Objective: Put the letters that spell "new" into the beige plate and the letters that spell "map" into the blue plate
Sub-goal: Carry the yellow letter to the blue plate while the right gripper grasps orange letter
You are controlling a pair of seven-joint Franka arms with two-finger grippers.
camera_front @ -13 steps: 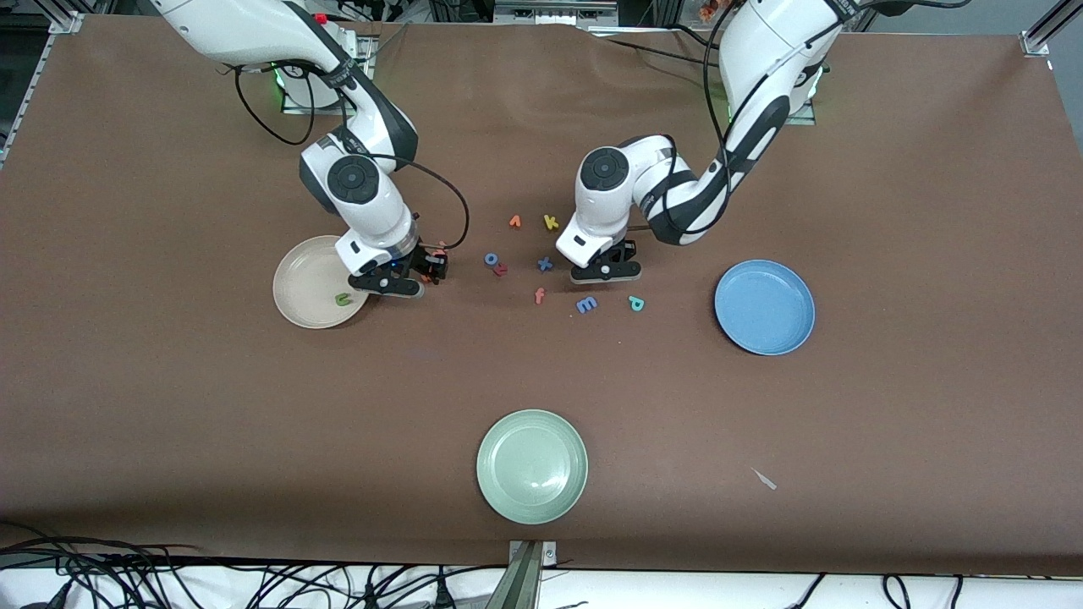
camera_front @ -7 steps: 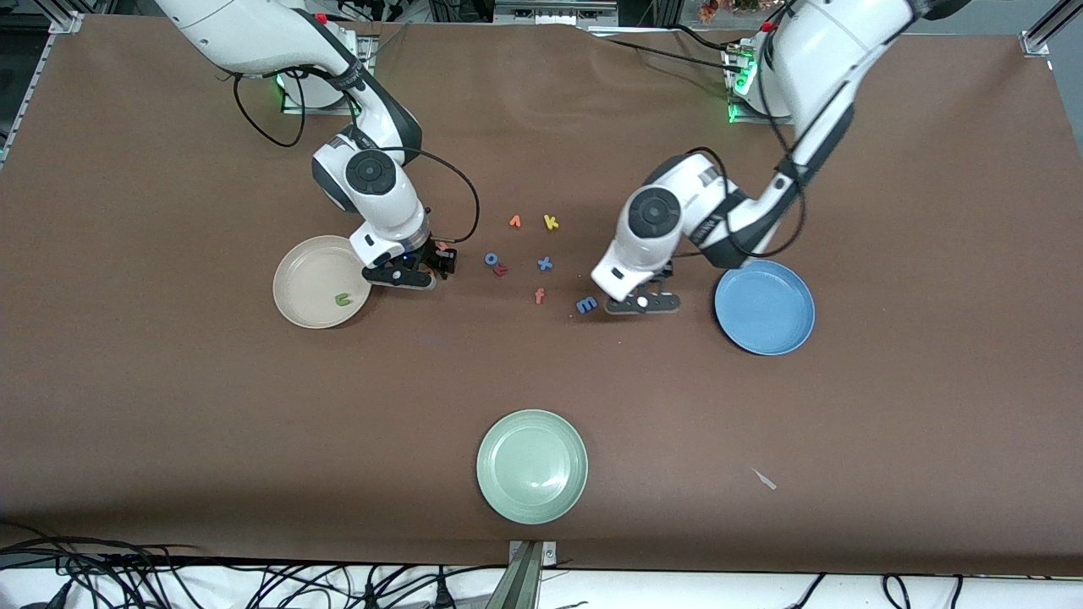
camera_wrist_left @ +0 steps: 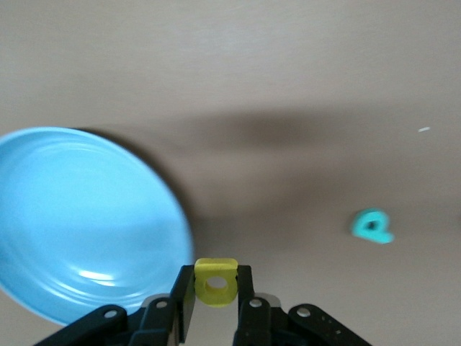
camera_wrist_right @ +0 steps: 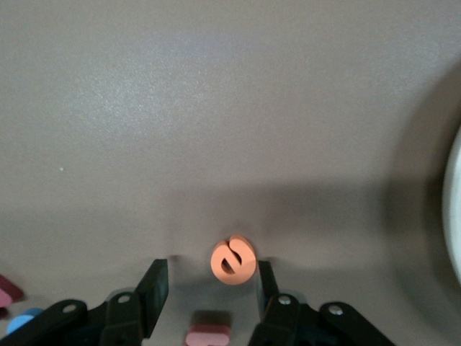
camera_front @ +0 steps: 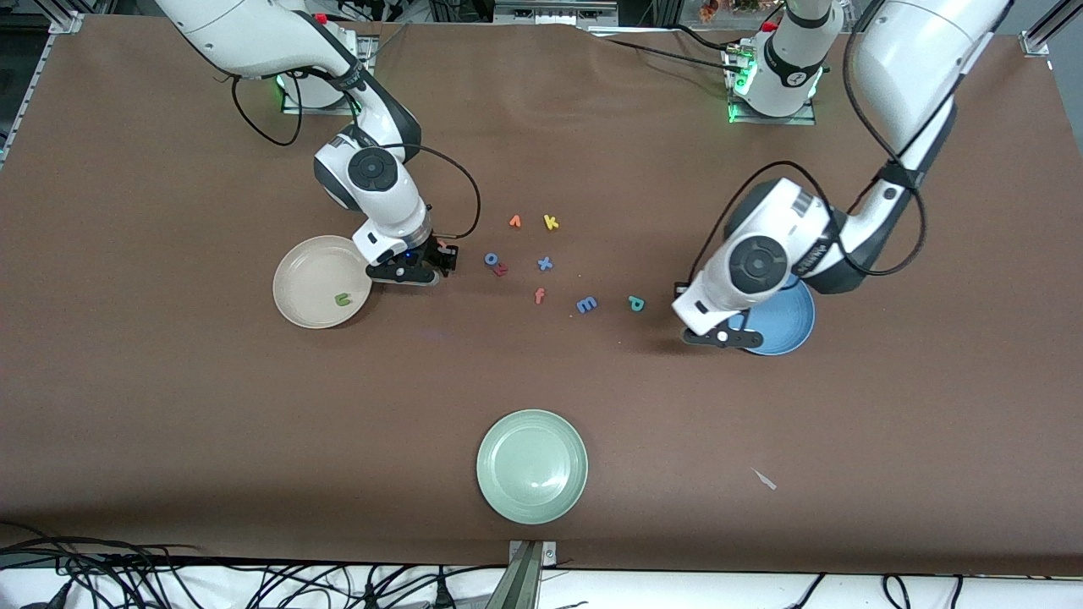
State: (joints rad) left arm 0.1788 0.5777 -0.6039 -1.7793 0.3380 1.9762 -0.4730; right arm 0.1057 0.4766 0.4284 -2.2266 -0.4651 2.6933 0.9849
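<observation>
The beige plate point(camera_front: 309, 275) lies toward the right arm's end with the olive n point(camera_front: 342, 299) in it. Just beside its rim, my right gripper point(camera_front: 426, 268) is low at the table and open. The orange e point(camera_wrist_right: 233, 259) lies flat between its fingers point(camera_wrist_right: 155, 288), closer to one finger than the other. My left gripper point(camera_front: 719, 336) hangs over the rim of the blue plate point(camera_front: 774, 317), shut on the yellow a point(camera_wrist_left: 215, 285). The blue m point(camera_front: 586, 304) and teal p point(camera_front: 635, 303) lie on the table between the plates. The pinkish-red w point(camera_front: 501, 270) touches a blue o point(camera_front: 491, 259).
Loose among the letters are an orange v point(camera_front: 514, 222), a yellow k point(camera_front: 551, 222), a blue x point(camera_front: 545, 263) and a salmon f point(camera_front: 539, 295). A pale green plate point(camera_front: 532, 466) lies near the front edge. A small scrap point(camera_front: 765, 480) lies nearer the front camera than the blue plate.
The left arm has swung from the letter cluster to the blue plate's rim, carrying the yellow a. The right gripper has shifted slightly away from the beige plate and its fingers have narrowed round the e.
</observation>
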